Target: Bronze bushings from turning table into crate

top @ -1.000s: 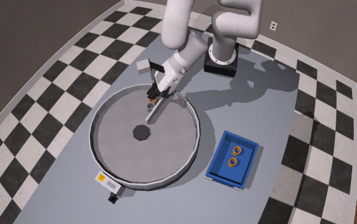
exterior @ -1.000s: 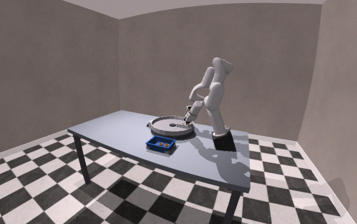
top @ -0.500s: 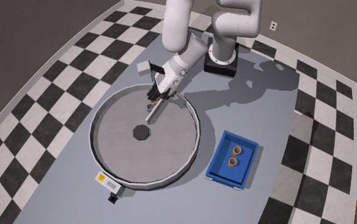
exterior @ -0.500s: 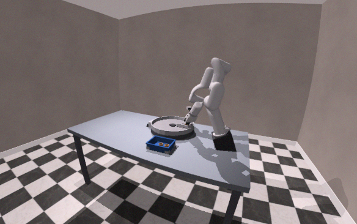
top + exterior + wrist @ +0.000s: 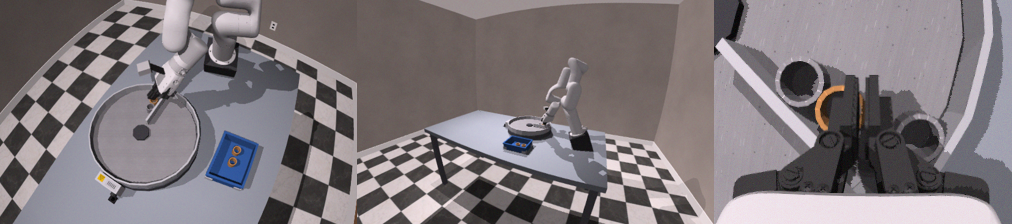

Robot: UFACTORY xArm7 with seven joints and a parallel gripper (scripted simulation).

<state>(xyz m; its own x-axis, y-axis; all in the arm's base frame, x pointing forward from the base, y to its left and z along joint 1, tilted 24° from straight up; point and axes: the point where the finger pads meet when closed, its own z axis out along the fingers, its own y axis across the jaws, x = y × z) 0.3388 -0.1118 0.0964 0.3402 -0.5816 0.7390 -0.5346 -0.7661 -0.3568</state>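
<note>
A bronze bushing stands on the turning table (image 5: 143,136) near its far rim, between two steel bushings (image 5: 801,82) (image 5: 920,132). My gripper (image 5: 862,93) is down on the table with its fingers closed on the bronze bushing's right wall, one finger inside the ring. In the top view the gripper (image 5: 157,95) covers most of the bronze bushing (image 5: 153,100); one steel bushing (image 5: 150,107) shows just below it. The blue crate (image 5: 233,159) to the right of the table holds two bronze bushings (image 5: 236,150) (image 5: 232,161).
A pale divider bar (image 5: 157,110) runs from the rim toward the dark hub (image 5: 141,132), right beside the bushings. The table's raised rim (image 5: 976,63) is close to the right of the fingers. A control box (image 5: 107,183) sits at the table's near edge.
</note>
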